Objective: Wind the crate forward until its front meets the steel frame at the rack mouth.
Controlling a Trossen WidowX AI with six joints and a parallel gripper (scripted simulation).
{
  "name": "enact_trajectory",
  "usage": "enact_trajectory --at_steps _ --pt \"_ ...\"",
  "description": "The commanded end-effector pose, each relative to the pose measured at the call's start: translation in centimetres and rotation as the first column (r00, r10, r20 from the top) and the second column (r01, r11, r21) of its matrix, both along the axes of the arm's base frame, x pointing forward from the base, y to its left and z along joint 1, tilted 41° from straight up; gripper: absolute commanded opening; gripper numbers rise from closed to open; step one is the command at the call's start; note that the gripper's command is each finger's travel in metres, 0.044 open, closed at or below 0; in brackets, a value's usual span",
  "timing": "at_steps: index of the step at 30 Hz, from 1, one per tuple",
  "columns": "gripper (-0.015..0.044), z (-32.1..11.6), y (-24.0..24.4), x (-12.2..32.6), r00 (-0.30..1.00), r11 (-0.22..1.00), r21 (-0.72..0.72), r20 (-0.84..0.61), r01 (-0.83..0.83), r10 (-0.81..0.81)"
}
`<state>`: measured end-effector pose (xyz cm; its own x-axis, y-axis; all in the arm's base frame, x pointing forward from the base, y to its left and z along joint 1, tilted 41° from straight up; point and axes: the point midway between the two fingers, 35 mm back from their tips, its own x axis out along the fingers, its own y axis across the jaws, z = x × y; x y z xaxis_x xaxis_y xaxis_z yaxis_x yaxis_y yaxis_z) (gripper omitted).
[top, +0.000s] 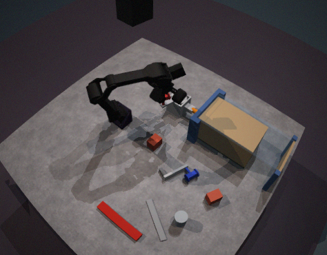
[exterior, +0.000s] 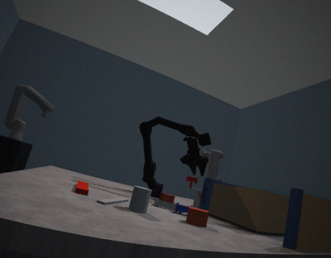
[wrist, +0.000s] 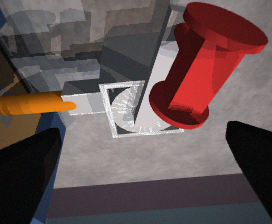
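The tan crate (top: 235,128) (exterior: 245,206) sits flat inside the clear-panelled cubby, its front close behind the blue frame (top: 192,129) (exterior: 205,195) at the mouth; whether they touch I cannot tell. An orange rod (top: 194,110) (wrist: 35,103) lies between the crate and the pale winch (top: 180,107) (wrist: 113,112). The handle's grey arm crosses the winch top; its red knob (top: 167,96) (exterior: 191,179) (wrist: 203,80) stands up from the arm's end. Its key is hidden. My gripper (top: 169,96) (exterior: 198,174) (wrist: 143,132) is open and empty, above the winch and clear of the knob.
A grey crank (top: 175,171) with a blue knob (top: 191,174) (exterior: 183,208) lies mid-bench. Around it are two orange-red blocks (top: 154,142) (top: 214,196), a red bar (top: 119,220), a grey bar (top: 156,220) and a grey cylinder (top: 181,218) (exterior: 140,199).
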<state>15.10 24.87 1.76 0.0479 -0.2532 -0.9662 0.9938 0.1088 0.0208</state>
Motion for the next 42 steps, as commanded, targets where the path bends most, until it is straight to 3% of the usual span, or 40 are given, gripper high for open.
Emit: enact_trajectory --at_steps 1,6,12,16,31,42 --pt "0.044 1.7 1.3 -0.5 1.0 1.0 0.0 -0.004 0.005 -0.005" --pt "0.044 1.9 1.4 -0.6 1.0 1.0 0.0 -0.004 0.005 -0.005" --pt "0.044 6.5 2.2 -3.3 1.0 1.0 -0.001 -0.006 0.005 -0.005" --pt "0.044 7.2 2.2 -3.8 1.0 1.0 -0.002 -0.007 0.005 -0.005" --pt "0.044 -0.7 11.4 -2.5 0.999 0.978 -0.207 0.046 -0.009 0.019" --pt "0.044 -2.1 12.2 -2.6 0.998 0.968 -0.25 0.057 -0.006 0.021"
